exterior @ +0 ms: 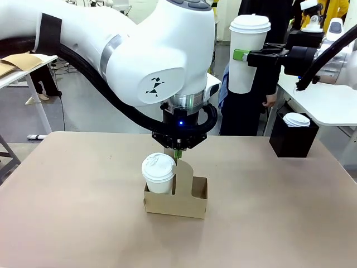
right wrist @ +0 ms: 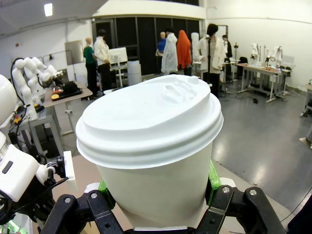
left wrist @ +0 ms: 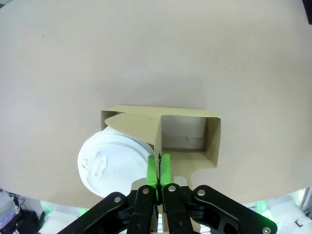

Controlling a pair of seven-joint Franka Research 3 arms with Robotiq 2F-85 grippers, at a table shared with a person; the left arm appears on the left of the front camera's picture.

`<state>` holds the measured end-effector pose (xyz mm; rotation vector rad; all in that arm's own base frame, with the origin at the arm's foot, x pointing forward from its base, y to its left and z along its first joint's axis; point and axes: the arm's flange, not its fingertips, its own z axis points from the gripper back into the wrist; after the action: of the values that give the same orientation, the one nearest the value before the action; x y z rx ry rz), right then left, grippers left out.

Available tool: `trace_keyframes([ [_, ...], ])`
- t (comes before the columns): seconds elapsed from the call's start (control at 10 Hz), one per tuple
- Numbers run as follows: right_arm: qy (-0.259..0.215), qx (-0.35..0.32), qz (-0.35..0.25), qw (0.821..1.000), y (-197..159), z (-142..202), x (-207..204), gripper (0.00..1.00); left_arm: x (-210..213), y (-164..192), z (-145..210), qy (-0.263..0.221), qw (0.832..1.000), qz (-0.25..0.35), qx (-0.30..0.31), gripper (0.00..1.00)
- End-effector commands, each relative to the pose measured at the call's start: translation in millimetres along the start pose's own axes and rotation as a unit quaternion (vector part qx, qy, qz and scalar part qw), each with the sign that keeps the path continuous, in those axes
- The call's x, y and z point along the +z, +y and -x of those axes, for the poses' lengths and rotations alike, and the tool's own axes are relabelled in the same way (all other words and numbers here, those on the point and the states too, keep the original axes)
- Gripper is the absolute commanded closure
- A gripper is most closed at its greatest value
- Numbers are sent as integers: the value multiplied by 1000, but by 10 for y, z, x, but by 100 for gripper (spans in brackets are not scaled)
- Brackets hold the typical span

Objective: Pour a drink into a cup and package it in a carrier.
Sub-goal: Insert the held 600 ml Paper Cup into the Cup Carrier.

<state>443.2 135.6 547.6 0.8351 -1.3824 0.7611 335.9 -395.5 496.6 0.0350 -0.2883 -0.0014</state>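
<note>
The brown cardboard carrier [exterior: 177,196] rests mid-table with one lidded white cup [exterior: 158,173] in its left slot; the right slot [left wrist: 183,134] is empty. My left gripper [exterior: 177,157] comes straight down and is shut on the top of the carrier's central handle [left wrist: 158,146], green pads [left wrist: 151,169] pinching the cardboard. My right gripper [exterior: 244,55] is raised high at the upper right, shut on a second tall white cup with a dome lid [exterior: 249,51]. That cup [right wrist: 155,155] looms large in the right wrist view. The drink carafe is out of view.
A black box [exterior: 293,139] with a white lid [exterior: 296,119] on top stands at the table's far right edge. A person in dark clothes [exterior: 254,106] stands behind the far side. White tables sit beyond on both sides.
</note>
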Motion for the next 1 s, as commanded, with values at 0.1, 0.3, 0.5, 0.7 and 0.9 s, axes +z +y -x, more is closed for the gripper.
trace_keyframes([
  [0.1,-6,4,-1,1000,2,-28,-20,20,0,0,0,0,1000,0,0,38],
  [0.3,12,-20,-29,999,-69,-22,45,20,251,228,-8,-7,999,40,-15,0],
  [0.5,-3,-19,-94,995,-163,23,89,20,540,443,-5,-18,996,78,-42,0],
  [0.7,10,-25,-173,985,-159,275,57,20,805,734,-16,-30,989,117,-89,0],
  [0.9,3,-23,-251,968,-41,542,32,20,909,1176,-74,-47,973,150,-170,0],
])
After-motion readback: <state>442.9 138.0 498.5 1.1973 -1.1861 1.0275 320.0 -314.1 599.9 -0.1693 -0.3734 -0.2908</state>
